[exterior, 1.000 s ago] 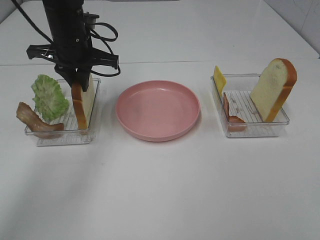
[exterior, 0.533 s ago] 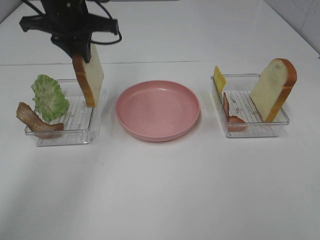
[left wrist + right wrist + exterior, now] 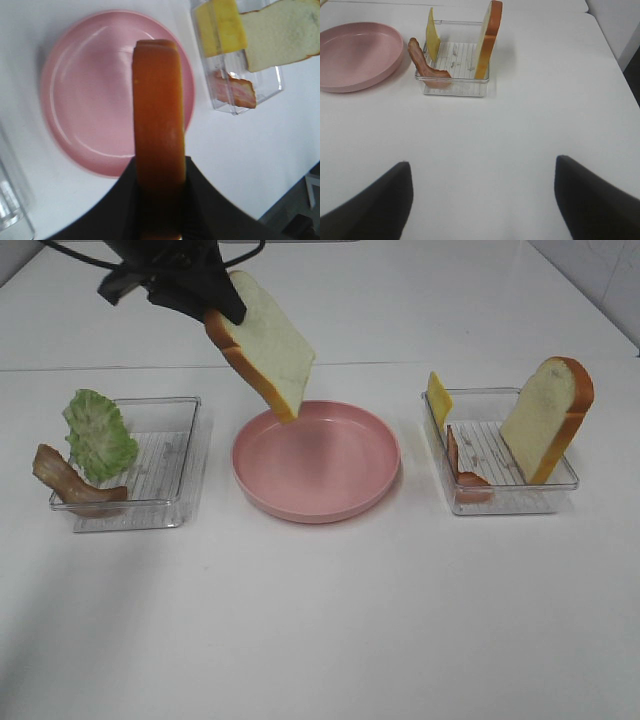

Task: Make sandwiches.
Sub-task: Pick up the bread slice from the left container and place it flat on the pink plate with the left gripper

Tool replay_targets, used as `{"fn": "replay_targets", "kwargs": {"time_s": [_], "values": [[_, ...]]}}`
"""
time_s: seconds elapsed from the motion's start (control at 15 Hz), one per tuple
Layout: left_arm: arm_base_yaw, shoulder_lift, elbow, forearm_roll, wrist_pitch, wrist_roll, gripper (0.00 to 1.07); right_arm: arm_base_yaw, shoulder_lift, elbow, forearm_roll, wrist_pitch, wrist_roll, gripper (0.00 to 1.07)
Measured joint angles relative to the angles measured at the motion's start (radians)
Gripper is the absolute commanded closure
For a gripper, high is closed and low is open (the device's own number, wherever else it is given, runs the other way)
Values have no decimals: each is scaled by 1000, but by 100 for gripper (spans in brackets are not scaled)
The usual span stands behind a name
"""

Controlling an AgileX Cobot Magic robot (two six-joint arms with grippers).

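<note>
My left gripper (image 3: 222, 315) is shut on a white bread slice (image 3: 270, 350) with an orange-brown crust, which hangs tilted in the air over the far left rim of the pink plate (image 3: 330, 465). In the left wrist view the crust edge (image 3: 157, 130) runs between the dark fingers (image 3: 200, 200), with the plate (image 3: 90, 110) below. A second bread slice (image 3: 545, 420) stands in the right tray (image 3: 500, 502) with yellow cheese (image 3: 438, 398) and bacon (image 3: 462, 468). My right gripper (image 3: 482, 200) is open and empty, high over bare table short of that tray (image 3: 452, 89).
The left clear tray (image 3: 175, 455) holds green lettuce (image 3: 98, 435) and a bacon strip (image 3: 65, 480) at its left edge. The white table stretches bare in front of the plate and trays. The right arm does not show in the exterior view.
My left gripper has lifted the bread slice out of the left tray and carried it up and right to the plate's edge, tilting it. The right gripper has stayed still.
</note>
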Motion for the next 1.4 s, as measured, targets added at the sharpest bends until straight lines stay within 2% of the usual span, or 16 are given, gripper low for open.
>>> {"fn": "replay_targets", "kwargs": {"time_s": [0.07,0.33,0.47,0.6,0.87,0.93,1.0,1.13,1.27,1.4], "values": [[0,60,0,-91,-17,63,107,0,0,0,0,0,0,34],[0,215,0,-324,-43,201,107,0,0,0,0,0,0,34],[0,260,0,-372,-43,225,107,0,0,0,0,0,0,34],[0,301,0,-378,-56,229,107,0,0,0,0,0,0,34],[0,348,0,-378,-70,208,107,0,0,0,0,0,0,34],[0,350,0,-376,-70,205,98,0,0,0,0,0,0,34],[0,350,0,-375,-70,203,86,0,0,0,0,0,0,34],[0,350,0,-357,-70,203,46,0,0,0,0,0,0,34],[0,350,0,-328,-71,213,23,0,0,0,0,0,0,34],[0,340,-13,-280,-72,246,24,0,0,0,0,0,0,34]]}}
